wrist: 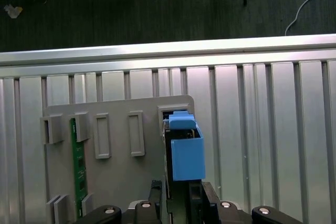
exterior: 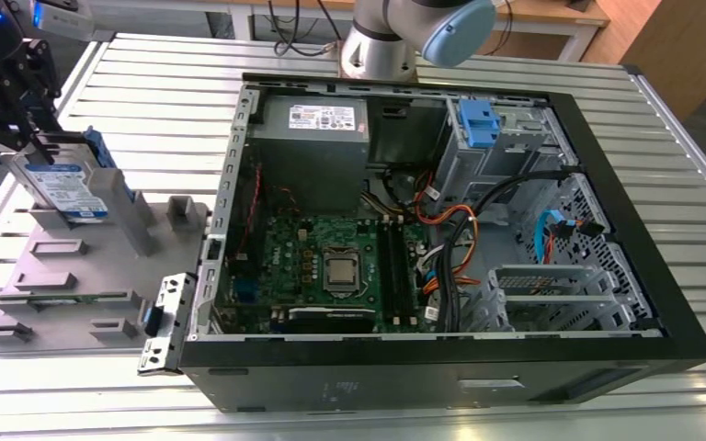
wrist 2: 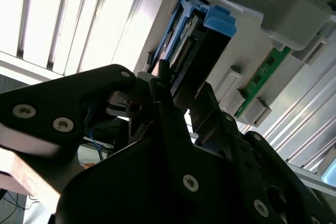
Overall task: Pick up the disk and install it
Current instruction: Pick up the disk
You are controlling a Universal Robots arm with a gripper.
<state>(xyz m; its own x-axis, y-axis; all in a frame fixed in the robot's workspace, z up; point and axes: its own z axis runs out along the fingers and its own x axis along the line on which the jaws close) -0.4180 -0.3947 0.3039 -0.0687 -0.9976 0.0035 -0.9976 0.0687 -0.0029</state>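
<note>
The disk (exterior: 69, 191) stands on edge in a slot of a grey holder plate (exterior: 77, 276) at the exterior view's left, its white-and-blue label facing the camera and a blue carrier frame along its edges. My gripper (exterior: 37, 138) comes down onto its upper end. In both wrist views the black fingers sit close against the two flat sides of the disk (wrist 2: 205, 51) (wrist: 186, 150), with the gripper (wrist 2: 184, 85) (wrist: 176, 190) shut on it. The disk's lower end still sits at the holder.
An open black computer case (exterior: 647, 303) lies to the exterior view's right of the holder, with a motherboard (exterior: 328, 266), a grey power supply (exterior: 313, 129), a blue bracket (exterior: 478, 124), cables and a metal drive cage (exterior: 550, 294). A green memory stick (wrist: 79, 161) stands in the holder. The slatted metal table (exterior: 169, 83) runs underneath.
</note>
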